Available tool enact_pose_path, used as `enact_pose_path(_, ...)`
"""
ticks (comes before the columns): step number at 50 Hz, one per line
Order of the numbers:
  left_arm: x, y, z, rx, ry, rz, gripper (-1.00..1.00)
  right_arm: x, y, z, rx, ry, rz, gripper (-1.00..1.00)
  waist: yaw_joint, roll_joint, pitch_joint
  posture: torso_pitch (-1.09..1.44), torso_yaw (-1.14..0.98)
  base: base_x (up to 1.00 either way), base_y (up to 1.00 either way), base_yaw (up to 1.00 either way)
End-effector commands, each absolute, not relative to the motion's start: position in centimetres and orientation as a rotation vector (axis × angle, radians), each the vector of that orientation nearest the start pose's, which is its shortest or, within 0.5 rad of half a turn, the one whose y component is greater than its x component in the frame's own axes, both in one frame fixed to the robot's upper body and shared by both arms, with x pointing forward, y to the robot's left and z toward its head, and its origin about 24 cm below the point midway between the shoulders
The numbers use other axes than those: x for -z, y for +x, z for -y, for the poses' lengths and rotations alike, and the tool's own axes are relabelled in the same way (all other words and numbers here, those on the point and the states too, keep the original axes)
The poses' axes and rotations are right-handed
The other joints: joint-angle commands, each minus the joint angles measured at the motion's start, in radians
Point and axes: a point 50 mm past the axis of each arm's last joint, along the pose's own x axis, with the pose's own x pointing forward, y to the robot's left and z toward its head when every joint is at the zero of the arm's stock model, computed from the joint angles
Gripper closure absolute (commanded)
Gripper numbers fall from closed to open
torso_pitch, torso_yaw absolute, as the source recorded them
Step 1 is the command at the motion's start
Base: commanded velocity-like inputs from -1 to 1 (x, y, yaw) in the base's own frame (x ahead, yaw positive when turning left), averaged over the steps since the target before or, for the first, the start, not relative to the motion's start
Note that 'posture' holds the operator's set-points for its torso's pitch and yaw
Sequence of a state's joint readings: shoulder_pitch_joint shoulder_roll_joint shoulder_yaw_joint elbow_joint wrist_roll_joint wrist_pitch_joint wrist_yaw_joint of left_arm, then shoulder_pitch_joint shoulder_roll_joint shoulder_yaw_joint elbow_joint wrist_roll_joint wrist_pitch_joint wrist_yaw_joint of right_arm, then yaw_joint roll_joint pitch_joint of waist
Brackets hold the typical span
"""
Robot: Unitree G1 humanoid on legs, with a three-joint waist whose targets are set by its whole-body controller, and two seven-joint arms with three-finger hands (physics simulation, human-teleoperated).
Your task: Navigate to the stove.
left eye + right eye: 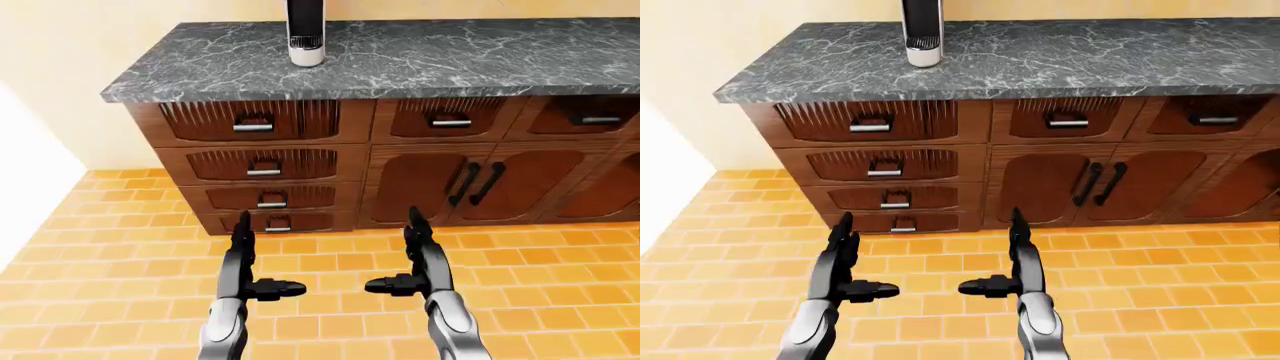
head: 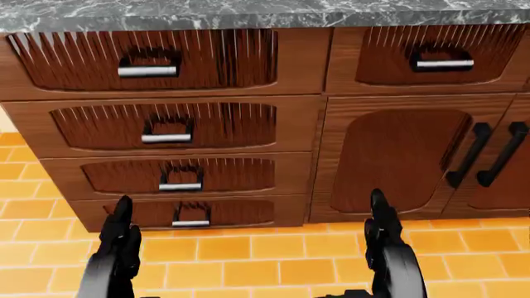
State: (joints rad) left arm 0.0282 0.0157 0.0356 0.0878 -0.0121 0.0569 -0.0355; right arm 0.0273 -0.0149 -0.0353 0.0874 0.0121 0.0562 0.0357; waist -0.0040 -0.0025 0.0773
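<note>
No stove shows in any view. I face a dark marble counter [image 1: 420, 56] over brown wooden drawers [image 1: 262, 163] and cabinet doors [image 1: 470, 184]. My left hand [image 1: 250, 262] is open and empty, held low over the orange tile floor. My right hand [image 1: 410, 259] is open and empty too, beside it on the right. Both hands stand apart from the cabinet; their thumbs point toward each other.
A black and silver appliance base [image 1: 305, 34] stands on the counter at top centre. A cream wall [image 1: 60, 67] runs behind at left, with a white panel [image 1: 25, 180] at the left edge. Orange tiled floor [image 1: 330, 262] spreads below the cabinet.
</note>
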Motion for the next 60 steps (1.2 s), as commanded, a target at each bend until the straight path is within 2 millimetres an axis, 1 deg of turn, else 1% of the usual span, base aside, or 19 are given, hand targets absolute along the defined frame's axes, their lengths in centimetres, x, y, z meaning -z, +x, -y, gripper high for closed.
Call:
enact_pose_path(1, -4.1, 25.5, -16.0, 0.001, 0.000, -0.003, -1.00, -4.1, 25.4, 15.8, -0.013, -0.012, -0.010, -1.00, -0.002, -0.008, -0.001, 0.00, 0.00, 0.00, 0.00, 0.00)
enact_pose_path(3, -4.1, 25.5, -16.0, 0.001, 0.001, -0.004, -1.00, -4.0, 25.5, 15.8, -0.013, -0.013, -0.010, -1.00, 0.008, -0.001, -0.062, 0.00, 0.00, 0.00, 0.00, 0.00)
enact_pose_path(4, -4.0, 25.5, -16.0, 0.001, 0.001, -0.004, -1.00, -4.1, 25.4, 15.8, -0.014, -0.016, -0.010, -1.00, 0.007, -0.001, -0.052, 0.00, 0.00, 0.00, 0.00, 0.00)
enact_pose_path(5, -4.1, 25.5, -16.0, 0.001, 0.001, -0.003, -1.00, -4.1, 25.4, 15.8, -0.014, -0.016, -0.011, -1.00, 0.007, -0.006, -0.017, 0.00, 0.00, 0.00, 0.00, 0.00)
enact_pose_path(7, -4.0, 25.6, -16.0, 0.001, 0.001, -0.003, -1.00, -4.1, 25.5, 15.8, -0.015, -0.015, -0.010, -1.00, 0.007, -0.008, -0.069, 0.00, 0.00, 0.00, 0.00, 0.00)
enact_pose_path(8, -4.1, 25.5, -16.0, 0.001, 0.002, -0.003, -1.00, -4.1, 25.4, 15.7, -0.016, -0.018, -0.011, -1.00, 0.008, -0.007, -0.075, 0.00, 0.00, 0.00, 0.00, 0.00)
enact_pose_path(19, -3.9, 25.7, -16.2, -0.006, -0.020, -0.019, -1.00, -4.1, 25.3, 15.8, -0.009, -0.021, -0.013, -1.00, 0.008, -0.003, -0.086, 0.00, 0.00, 0.00, 0.00, 0.00)
enact_pose_path(24, -5.3, 26.4, -17.2, -0.056, -0.087, 0.023, -1.00, -4.6, 25.4, 15.9, -0.031, 0.005, -0.025, -1.00, 0.008, -0.003, -0.093, 0.00, 0.00, 0.00, 0.00, 0.00)
enact_pose_path(26, -6.1, 26.5, -17.5, -0.063, -0.073, 0.044, -1.00, -6.2, 25.2, 16.0, -0.025, -0.005, 0.015, -1.00, 0.008, -0.004, -0.092, 0.00, 0.00, 0.00, 0.00, 0.00)
enact_pose_path(27, -8.2, 26.4, -17.8, -0.073, -0.061, 0.087, -1.00, -7.2, 25.0, 16.0, -0.030, -0.011, 0.023, -1.00, 0.009, -0.004, -0.093, 0.00, 0.00, 0.00, 0.00, 0.00)
enact_pose_path(28, -9.3, 26.4, -18.0, -0.085, -0.042, 0.111, -1.00, -8.0, 24.9, 16.0, -0.031, -0.002, 0.044, -1.00, 0.008, -0.003, -0.095, 0.00, 0.00, 0.00, 0.00, 0.00)
enact_pose_path(30, -12.5, 25.4, -18.1, -0.089, 0.028, 0.173, -1.00, -11.2, 24.3, 16.3, -0.021, 0.001, 0.100, -1.00, 0.007, -0.002, -0.093, 0.00, 0.00, 0.00, 0.00, 0.00)
enact_pose_path(32, -15.4, 24.5, -18.2, -0.087, -0.008, 0.217, -1.00, -13.7, 23.5, 16.6, -0.025, -0.009, 0.154, -1.00, 0.006, -0.003, -0.092, 0.00, 0.00, 0.00, 0.00, 0.00)
enact_pose_path(36, -19.1, 23.1, -18.6, -0.090, -0.024, 0.305, -1.00, -17.9, 22.1, 17.2, 0.003, -0.017, 0.235, -1.00, 0.009, -0.002, -0.086, 0.00, 0.00, 0.00, 0.00, 0.00)
enact_pose_path(42, -24.8, 20.5, -19.4, -0.130, -0.031, 0.449, -1.00, -23.0, 20.5, 17.6, 0.014, -0.032, 0.340, -1.00, 0.008, 0.000, -0.081, 0.00, 0.00, 0.00, 0.00, 0.00)
enact_pose_path(45, -26.1, 19.7, -19.5, -0.086, -0.053, 0.482, -1.00, -24.1, 20.3, 17.8, 0.017, -0.037, 0.365, -1.00, 0.006, 0.001, -0.067, 0.00, 0.00, 0.00, 0.00, 0.00)
enact_pose_path(50, -26.5, 19.2, -19.4, -0.079, -0.071, 0.489, -1.00, -26.3, 19.2, 18.1, 0.026, -0.044, 0.400, -1.00, 0.012, -0.001, -0.057, 0.00, 0.00, 0.00, 0.00, 0.00)
enact_pose_path(51, -26.5, 19.1, -19.4, -0.071, -0.078, 0.488, -1.00, -26.1, 19.2, 18.0, 0.034, -0.084, 0.393, -1.00, 0.014, -0.001, -0.054, 0.00, 0.00, 0.00, 0.00, 0.00)
enact_pose_path(60, -26.6, 18.7, -19.6, -0.069, -0.094, 0.503, -1.00, -27.7, 18.1, 18.1, 0.005, -0.006, 0.473, -1.00, 0.013, -0.009, -0.034, 0.00, 0.00, 0.00, 0.00, 0.00)
